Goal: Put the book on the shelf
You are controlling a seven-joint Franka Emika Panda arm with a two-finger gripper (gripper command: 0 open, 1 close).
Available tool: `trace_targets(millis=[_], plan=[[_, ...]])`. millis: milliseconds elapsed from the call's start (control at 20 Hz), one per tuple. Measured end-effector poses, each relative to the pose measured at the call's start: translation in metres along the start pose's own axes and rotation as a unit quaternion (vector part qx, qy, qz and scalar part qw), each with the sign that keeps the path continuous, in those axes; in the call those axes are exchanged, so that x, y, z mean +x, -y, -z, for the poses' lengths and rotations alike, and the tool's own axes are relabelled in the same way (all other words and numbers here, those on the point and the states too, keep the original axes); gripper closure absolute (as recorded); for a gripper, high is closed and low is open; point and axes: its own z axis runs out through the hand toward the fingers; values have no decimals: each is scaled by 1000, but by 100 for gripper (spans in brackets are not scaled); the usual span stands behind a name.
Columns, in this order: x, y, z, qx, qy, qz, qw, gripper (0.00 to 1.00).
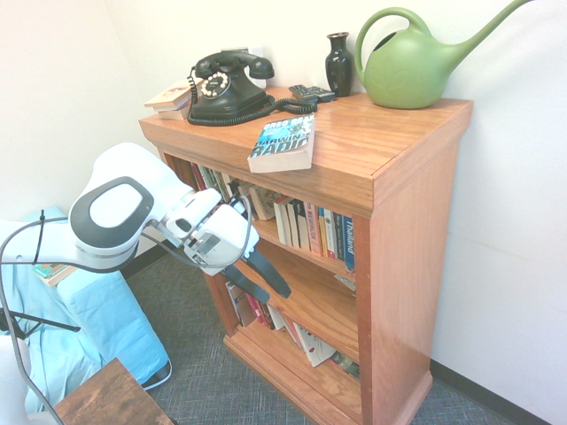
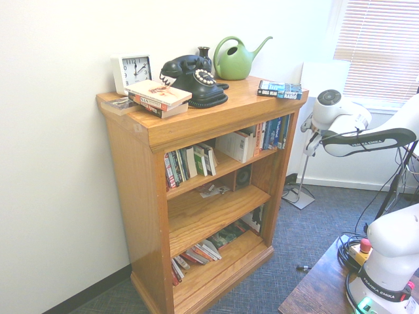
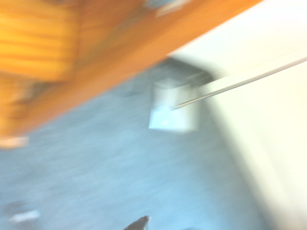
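Landmark: reddish-brown wooden bookcase with a thick flat top board (image 1: 407,239). Thick blue-and-black paperback with white "DARWIN'S RADIO" lettering (image 1: 283,143) lies flat on the bookcase's top, at its front edge, pale page edges showing. White Franka two-finger gripper with dark fingers (image 1: 268,282) is in front of the bookcase, below its top board; fingers wide apart, nothing between them, paperback out of its hold. Also on the bookcase's top: black rotary telephone with coiled cord (image 1: 229,90), dark remote (image 1: 312,93), glossy black vase (image 1: 339,65), green plastic watering can with long spout (image 1: 410,71), square white clock (image 2: 133,73), small stack of pale-covered books (image 2: 158,97) beside the telephone. Inside the bookcase, upper tier has a row of upright and leaning books (image 1: 310,226); bottom tier has more leaning books (image 1: 306,341). Off to one side of the bookcase, light blue draped cloth (image 1: 115,323). Wrist view is blurred: bookcase wood, bluish floor (image 3: 105,167), pale wall (image 3: 273,124).
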Motion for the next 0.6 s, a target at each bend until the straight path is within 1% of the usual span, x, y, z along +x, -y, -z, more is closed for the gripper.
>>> trace_targets(millis=[150, 250, 350, 450, 500, 600], plan=[[29, 7, 31, -16, -73, 42, 996, 0], [43, 23, 61, -15, -125, 72, 989, 0], [55, 38, 92, -17, -181, 102, 978, 0], [67, 46, 116, -27, -238, 125, 963, 0], [72, 47, 122, -33, -263, 130, 955, 0], [76, 46, 121, -46, -288, 134, 947, 0]])
